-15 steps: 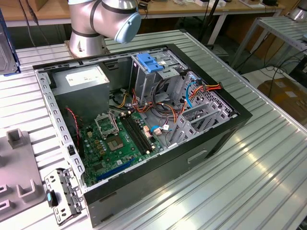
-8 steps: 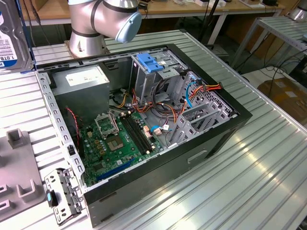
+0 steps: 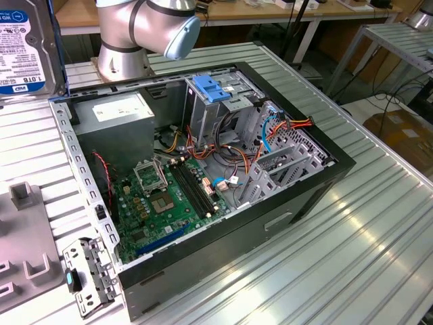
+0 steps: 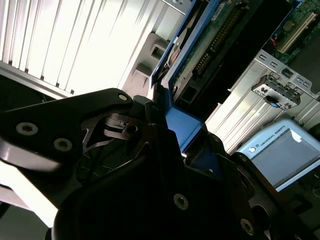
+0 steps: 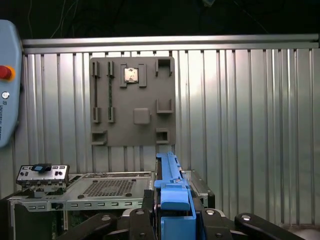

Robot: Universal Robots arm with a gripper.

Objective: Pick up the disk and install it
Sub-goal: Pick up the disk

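The disk (image 3: 26, 47), silver-grey with a white-and-blue label, hangs in the air at the exterior view's top left, above the table beside the open computer case (image 3: 203, 169). In the first wrist view its blue side rail (image 5: 172, 192) stands edge-on between the black fingers (image 5: 146, 207) of my gripper (image 5: 172, 210), which is shut on it. The second wrist view shows the disk's circuit-board underside (image 4: 212, 42) and the same blue rail (image 4: 182, 120) clamped in my gripper (image 4: 172, 137).
Inside the case are a tall metal cage with a blue latch (image 3: 211, 89), a grey power-supply box (image 3: 118, 112), the motherboard (image 3: 162, 203) and cables. A grey fixture plate (image 5: 132, 100) and a small metal bracket (image 3: 84, 274) lie on the ribbed table. A teach pendant (image 4: 280, 150) is nearby.
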